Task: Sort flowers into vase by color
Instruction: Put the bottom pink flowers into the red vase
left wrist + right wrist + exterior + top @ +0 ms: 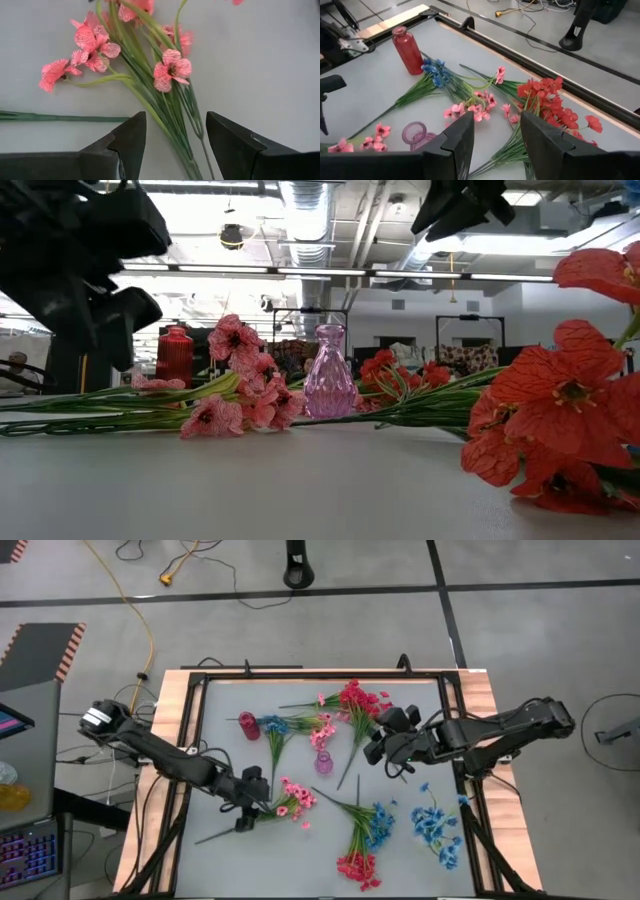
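Observation:
A pink flower sprig (293, 798) lies flat on the grey table. My left gripper (175, 145) hovers open over it; the green stems (172, 115) run between its fingers, and I see no touch. In the high view that gripper (252, 802) is at the sprig's left. My right gripper (495, 142) hangs open above the table, near the red flowers (547, 100) at the far side. A red vase (248, 725) stands upright near the far left corner and a pink glass vase (323, 761) upright mid-table. Blue flowers (275, 726) lie by the red vase.
More sprigs lie near the front edge: a red and blue bunch (365, 840) and a blue one (437, 828). A second pink sprig (475, 107) lies between the vases. A black frame (200, 680) rims the table. Bare table lies at the near left.

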Controlling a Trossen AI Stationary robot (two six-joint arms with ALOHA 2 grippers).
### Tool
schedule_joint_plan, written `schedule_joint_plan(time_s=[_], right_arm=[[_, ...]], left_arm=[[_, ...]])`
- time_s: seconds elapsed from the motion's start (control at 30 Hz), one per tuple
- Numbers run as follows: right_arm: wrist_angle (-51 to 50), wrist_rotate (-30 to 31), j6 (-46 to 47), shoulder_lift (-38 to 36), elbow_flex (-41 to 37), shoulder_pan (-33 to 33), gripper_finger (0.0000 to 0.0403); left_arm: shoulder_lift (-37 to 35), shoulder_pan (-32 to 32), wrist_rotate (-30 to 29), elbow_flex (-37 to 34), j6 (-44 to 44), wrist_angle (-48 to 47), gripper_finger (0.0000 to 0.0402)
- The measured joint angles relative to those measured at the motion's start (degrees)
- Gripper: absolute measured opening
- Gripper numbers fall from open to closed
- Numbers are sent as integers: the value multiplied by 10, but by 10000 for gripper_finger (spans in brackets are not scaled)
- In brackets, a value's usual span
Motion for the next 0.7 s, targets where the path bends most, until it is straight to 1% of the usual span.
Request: schedule_joint_plan(time_s=[0.2,0.37,0.53,0.7], right_arm=[[0,-16,1,3,0,1,187],[0,-17,1,6,0,2,187],[0,-17,1,10,0,2,187],[0,-17,1,10,0,2,187]], left_arm=[[73,0,-7,37,-3,-1,194],[124,0,-21,66,-23,-5,194],[170,0,-21,87,-33,-5,194],[200,0,-25,105,-45,-3,192]])
